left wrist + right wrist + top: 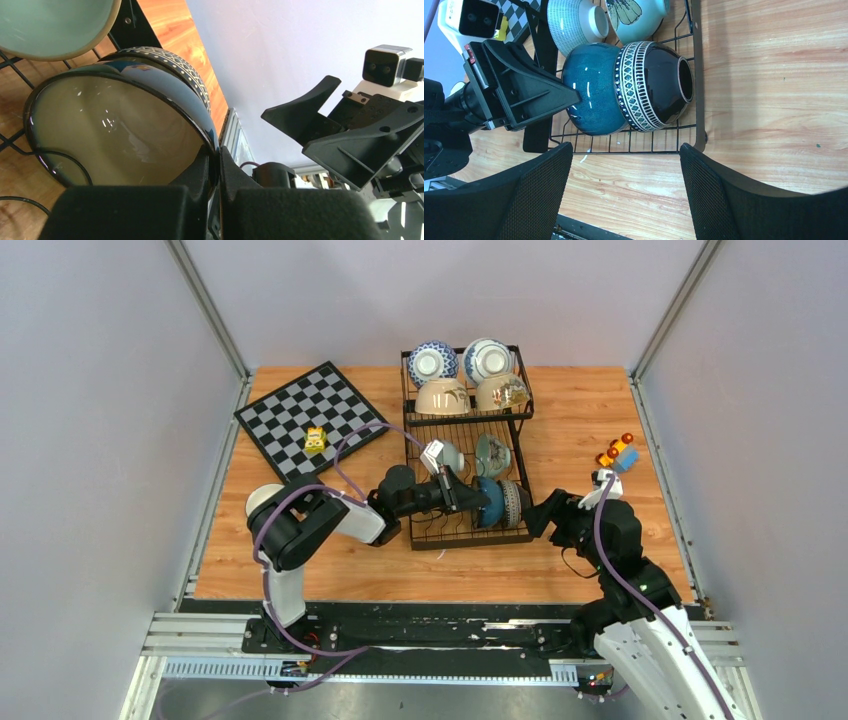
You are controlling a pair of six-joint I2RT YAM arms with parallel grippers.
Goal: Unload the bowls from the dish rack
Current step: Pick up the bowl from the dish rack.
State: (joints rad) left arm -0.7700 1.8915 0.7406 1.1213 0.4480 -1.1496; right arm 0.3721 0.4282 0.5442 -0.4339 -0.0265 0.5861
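The black wire dish rack stands mid-table. Its upper basket holds two blue-and-white bowls and two beige ones. On the lower tray a dark blue-glazed bowl stands on edge against a black patterned bowl. Behind them are a striped bowl and a pale teal bowl. My left gripper is shut on the blue-glazed bowl's rim, one finger inside and one outside. My right gripper hangs open over bare wood at the rack's right edge, holding nothing.
A chessboard with a small yellow object on it lies at the back left. A small toy with orange balls sits right of the rack. Grey walls close in both sides.
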